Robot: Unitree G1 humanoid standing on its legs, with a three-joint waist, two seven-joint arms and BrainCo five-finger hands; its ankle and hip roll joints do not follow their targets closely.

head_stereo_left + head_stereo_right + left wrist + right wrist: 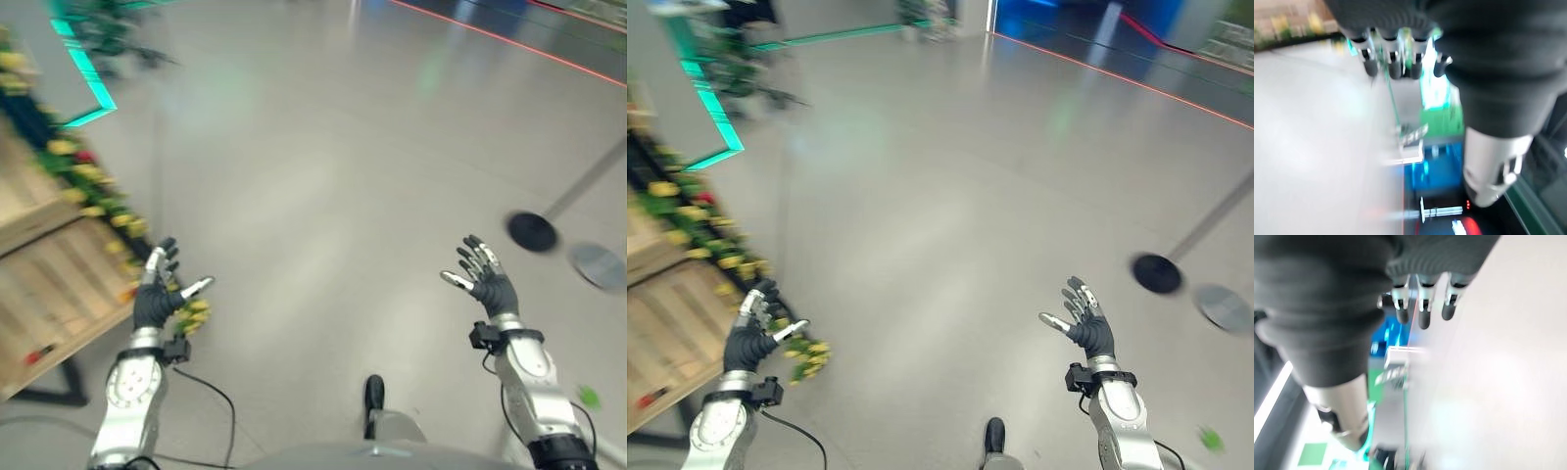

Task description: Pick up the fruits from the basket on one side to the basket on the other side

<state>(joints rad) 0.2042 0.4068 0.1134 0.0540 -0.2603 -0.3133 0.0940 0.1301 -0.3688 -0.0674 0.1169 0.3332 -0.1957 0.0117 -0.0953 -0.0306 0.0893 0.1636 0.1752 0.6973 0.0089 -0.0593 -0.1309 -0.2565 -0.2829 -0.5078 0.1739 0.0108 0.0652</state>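
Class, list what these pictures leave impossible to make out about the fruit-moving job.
- Baskets and fruit: none identifiable; the yellow and red objects along the wooden platform are too blurred to name.
- Wooden platform: cut off by the head views' left edge.
- Small green spot on the floor: too small to identify.
- Left hand and right hand: open, holding nothing.

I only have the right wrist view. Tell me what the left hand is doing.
Observer: The left hand is open, fingers straight, holding nothing, raised over the bare grey floor.
Operator: Report what is next to it.
Observer: A slatted wooden platform edged with yellow flowers lies on the robot's left, close to that hand.
Operator: Now describe the floor on the right side.
Observer: A black round base and a flat grey disc sit on the floor beyond the right hand.
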